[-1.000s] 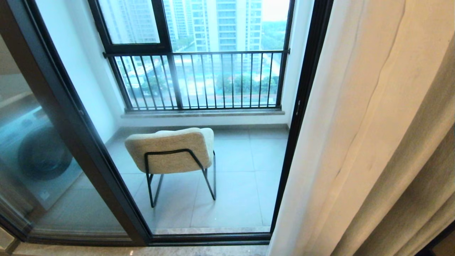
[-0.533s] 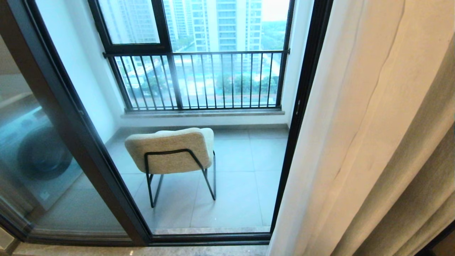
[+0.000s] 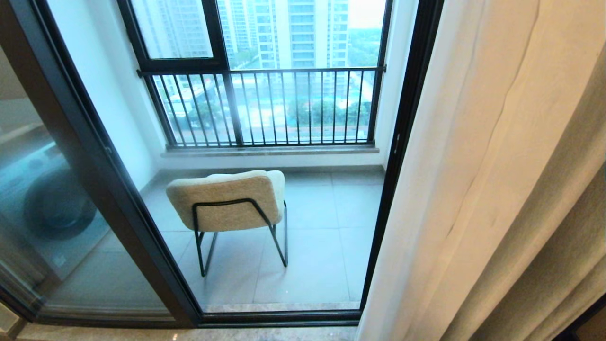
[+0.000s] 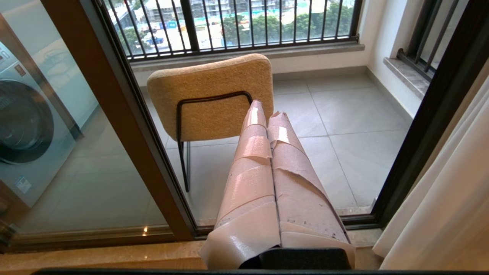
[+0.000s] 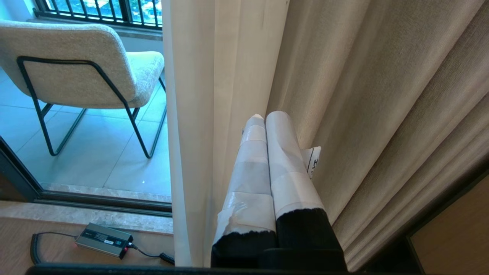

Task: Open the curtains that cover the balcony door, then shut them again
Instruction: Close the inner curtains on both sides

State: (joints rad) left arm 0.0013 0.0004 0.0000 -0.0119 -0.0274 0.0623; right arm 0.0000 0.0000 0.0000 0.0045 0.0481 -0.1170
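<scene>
Neither arm shows in our head view; only the wrist cams catch the grippers. Curtains [image 3: 497, 166] are cut off at top, right & bottom edges there, so we can't see rail or hem. They hang as long vertical folds, bunched on the right, running floor-ward. Balcony door [image 3: 99, 156] frame slants dark across the left; behind its glass a washing machine [image 4: 23, 126] is dim, partly cropped. Door top is out of frame.

Our left gripper [image 4: 267, 114] is clenched, taped fingers pressed together, holding nothing; ahead of it, past the glass, stands the chair [image 4: 214, 99], and the curtains hang off to its right side. Our right gripper [image 5: 265, 116] is clenched too, empty, tips just beside the curtain folds — sheer layer on its left, thick beige drape on its right; touching or not, can't tell. A small label [image 5: 314, 160] peeks out behind its fingers, text unreadable. A charger box [image 5: 101, 240] lies on the floor near its base, cable partly cut off.
</scene>
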